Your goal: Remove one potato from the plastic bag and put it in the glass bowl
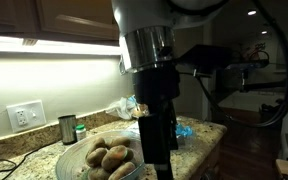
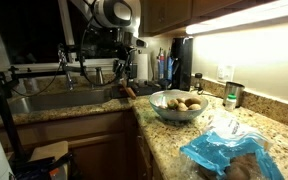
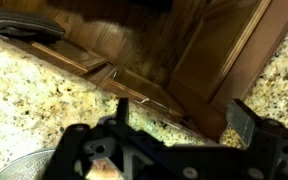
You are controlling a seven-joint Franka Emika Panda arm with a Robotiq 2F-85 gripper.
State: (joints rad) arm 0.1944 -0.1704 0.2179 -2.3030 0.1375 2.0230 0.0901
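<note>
A glass bowl point(image 2: 156, 100) stands on the granite counter and holds several potatoes point(image 2: 187, 103). It also shows in an exterior view point(image 1: 68, 160), with the potatoes point(image 1: 104, 158) inside. The clear plastic bag with a blue part point(image 2: 216, 150) lies on the counter beyond the bowl, with potatoes point(image 2: 246, 166) inside; it also shows in an exterior view point(image 1: 184, 130). My gripper point(image 3: 184, 112) is open and empty. It hangs beside the bowl, over the counter's edge point(image 2: 125, 88), apart from the bag. In the wrist view the bowl's rim point(image 3: 24, 165) is at the bottom left.
A sink point(image 2: 54, 100) with a faucet point(image 2: 69, 65) lies next to the gripper. A metal cup point(image 2: 232, 95) stands by the wall behind the bowl, also seen in an exterior view point(image 1: 67, 128). Wooden cabinet doors point(image 3: 204, 50) lie below the counter edge.
</note>
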